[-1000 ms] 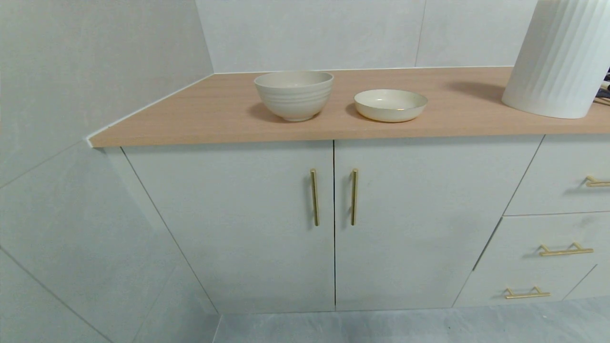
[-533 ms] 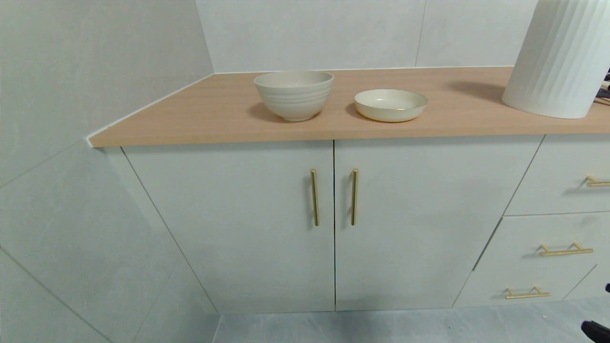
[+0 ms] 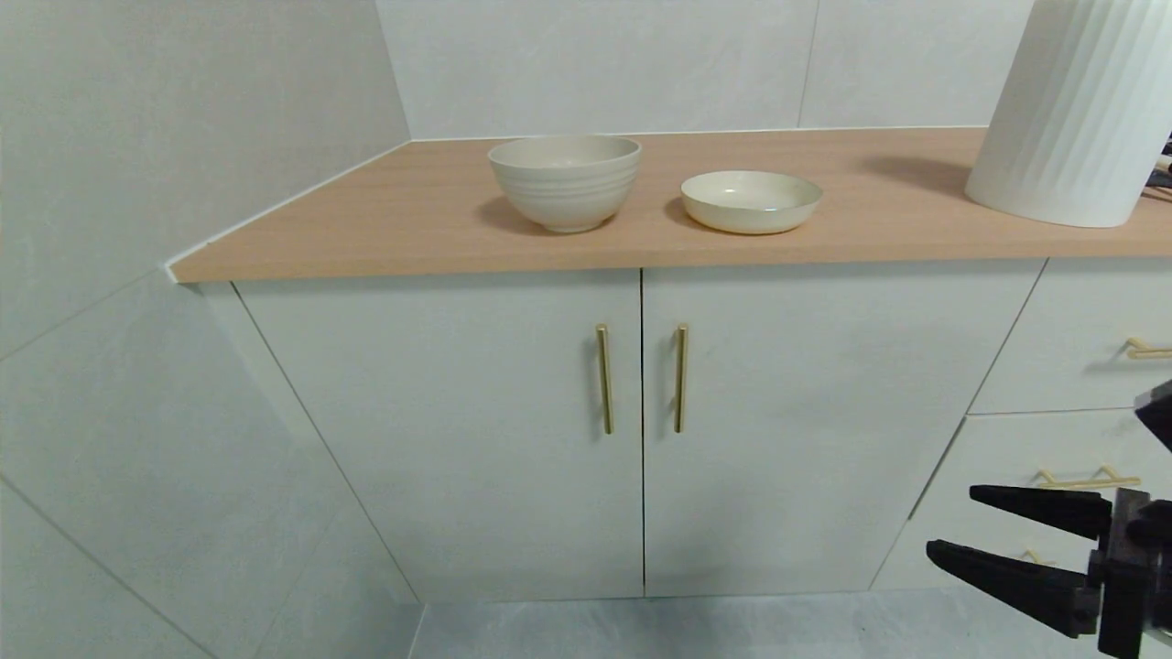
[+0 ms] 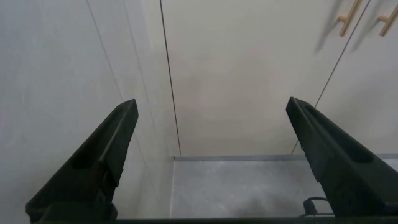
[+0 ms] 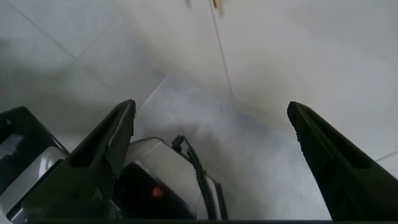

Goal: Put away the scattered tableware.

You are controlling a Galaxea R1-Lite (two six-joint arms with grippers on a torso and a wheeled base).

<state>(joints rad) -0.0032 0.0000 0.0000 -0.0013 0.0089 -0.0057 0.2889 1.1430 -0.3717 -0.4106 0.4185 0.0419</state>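
Warm wood-grain countertop (image 3: 412,220), smooth and matt. The ribbed bowl (image 3: 564,183) looks matt cream, ceramic or plastic, hard to call. The shallow dish (image 3: 751,201) catches a glossy sheen. The cabinet doors (image 3: 458,430) are matt pale grey, their handles (image 3: 603,378) brushed brass-coloured metal. And the right claw (image 3: 954,522) is matt black.

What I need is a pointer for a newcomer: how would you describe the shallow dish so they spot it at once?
Find the wooden countertop above the two-door cabinet. Two cream vessels sit on it, apart; the shallow dish is the right-hand one. Unlike the deep ribbed bowl beside it, it is low, wide and smooth.
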